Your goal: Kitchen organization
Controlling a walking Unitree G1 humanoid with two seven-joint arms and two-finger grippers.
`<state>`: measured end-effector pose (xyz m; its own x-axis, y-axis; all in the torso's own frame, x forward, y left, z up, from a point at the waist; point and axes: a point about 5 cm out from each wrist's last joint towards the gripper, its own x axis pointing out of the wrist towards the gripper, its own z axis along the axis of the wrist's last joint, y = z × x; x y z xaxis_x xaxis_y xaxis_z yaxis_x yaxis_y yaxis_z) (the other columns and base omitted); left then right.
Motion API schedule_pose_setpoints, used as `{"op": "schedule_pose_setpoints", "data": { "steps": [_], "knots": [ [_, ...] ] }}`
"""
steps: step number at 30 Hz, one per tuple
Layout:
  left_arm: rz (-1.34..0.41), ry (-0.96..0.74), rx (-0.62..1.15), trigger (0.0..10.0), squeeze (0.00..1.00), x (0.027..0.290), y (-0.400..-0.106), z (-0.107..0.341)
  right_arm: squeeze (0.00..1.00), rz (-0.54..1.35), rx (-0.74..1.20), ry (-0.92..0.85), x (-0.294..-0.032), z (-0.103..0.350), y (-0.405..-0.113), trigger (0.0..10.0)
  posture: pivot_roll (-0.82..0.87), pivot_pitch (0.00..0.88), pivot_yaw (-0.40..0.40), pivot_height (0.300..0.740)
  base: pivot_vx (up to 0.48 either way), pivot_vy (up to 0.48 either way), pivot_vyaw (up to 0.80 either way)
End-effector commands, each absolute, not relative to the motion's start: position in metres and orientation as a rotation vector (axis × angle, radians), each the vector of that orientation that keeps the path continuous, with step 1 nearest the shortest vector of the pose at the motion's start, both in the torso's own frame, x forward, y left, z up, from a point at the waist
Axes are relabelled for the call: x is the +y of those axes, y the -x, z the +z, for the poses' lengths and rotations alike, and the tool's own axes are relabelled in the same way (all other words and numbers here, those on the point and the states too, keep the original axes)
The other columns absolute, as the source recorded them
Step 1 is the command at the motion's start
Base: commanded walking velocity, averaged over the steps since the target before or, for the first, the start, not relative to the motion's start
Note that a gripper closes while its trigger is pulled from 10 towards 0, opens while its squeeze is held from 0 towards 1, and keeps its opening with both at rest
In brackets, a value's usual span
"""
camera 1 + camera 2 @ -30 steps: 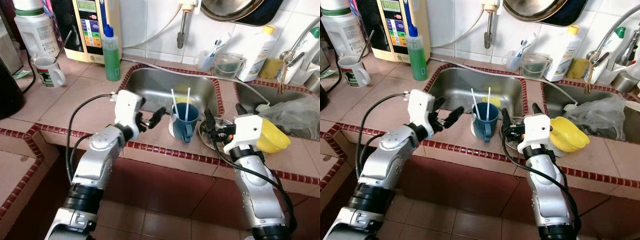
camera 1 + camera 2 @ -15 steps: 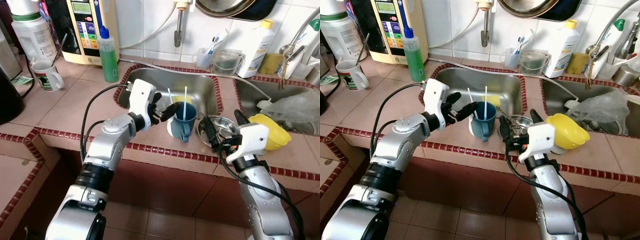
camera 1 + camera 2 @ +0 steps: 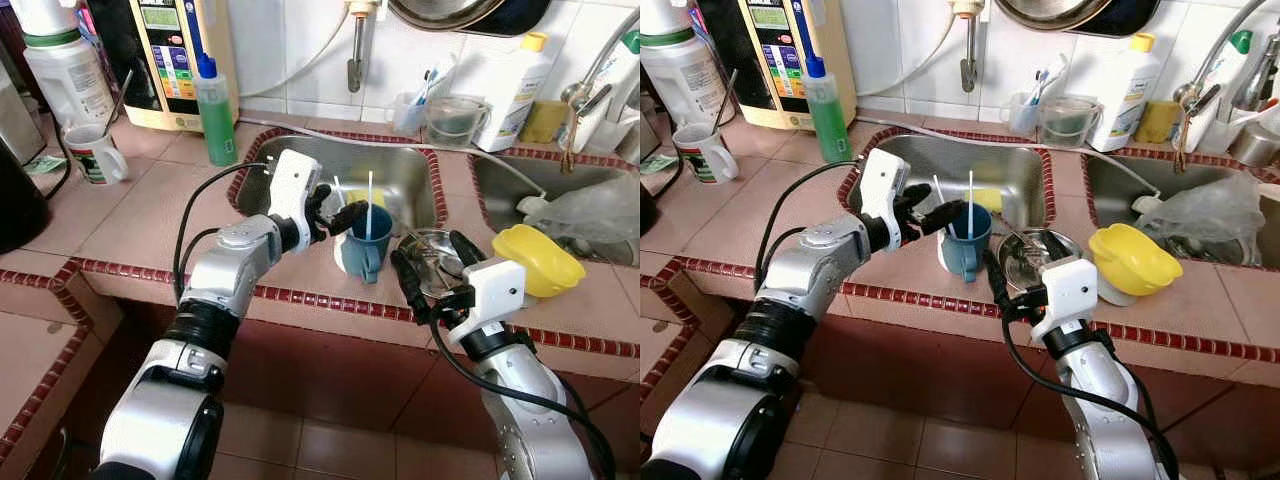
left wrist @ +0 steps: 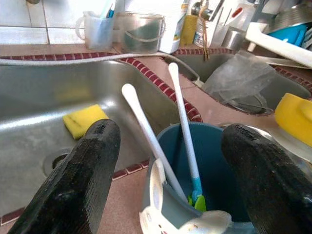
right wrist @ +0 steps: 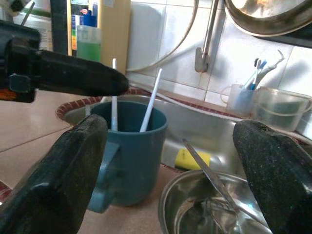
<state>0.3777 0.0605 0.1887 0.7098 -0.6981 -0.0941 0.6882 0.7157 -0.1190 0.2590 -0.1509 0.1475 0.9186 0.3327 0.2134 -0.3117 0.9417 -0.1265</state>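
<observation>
Right gripper (image 3: 432, 270) hangs at the counter's front edge, fingers spread, facing the steel bowl (image 5: 214, 207); its wrist view shows utensils inside. Left gripper (image 3: 336, 215), fingers spread, flanks the blue mug (image 3: 364, 243) holding 2 white sticks (image 4: 183, 122). Beyond, a yellow sponge (image 4: 86, 120) lies in the sink (image 3: 400, 175).
</observation>
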Motion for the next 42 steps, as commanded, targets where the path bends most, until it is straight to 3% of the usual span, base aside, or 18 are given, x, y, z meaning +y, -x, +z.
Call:
{"op": "schedule_pose_setpoints", "data": {
  "steps": [1,23,37,42],
  "knots": [
    [-0.78,0.073,0.121,10.0,0.0,0.056,-0.38,0.198,0.0,0.34,-0.245,0.089,-0.149,0.151,-0.257,10.0,-0.04,0.0,0.043,0.74,0.0,0.0,0.0],
    [-0.803,0.081,0.159,10.0,0.0,0.04,-0.385,0.203,0.0,0.34,-0.244,0.079,-0.143,0.149,-0.254,10.0,-0.05,0.0,0.066,0.74,0.0,0.0,0.0],
    [-0.715,0.008,0.246,10.0,0.0,0.042,-0.391,0.192,0.0,0.327,-0.243,0.075,-0.142,0.148,-0.253,10.0,-0.05,0.0,0.079,0.74,0.0,0.0,0.0],
    [-0.72,0.088,0.24,10.0,0.0,0.041,-0.393,0.199,0.0,0.327,-0.243,0.079,-0.142,0.148,-0.254,10.0,-0.05,0.0,0.077,0.74,0.0,0.0,0.0]
  ]
}}
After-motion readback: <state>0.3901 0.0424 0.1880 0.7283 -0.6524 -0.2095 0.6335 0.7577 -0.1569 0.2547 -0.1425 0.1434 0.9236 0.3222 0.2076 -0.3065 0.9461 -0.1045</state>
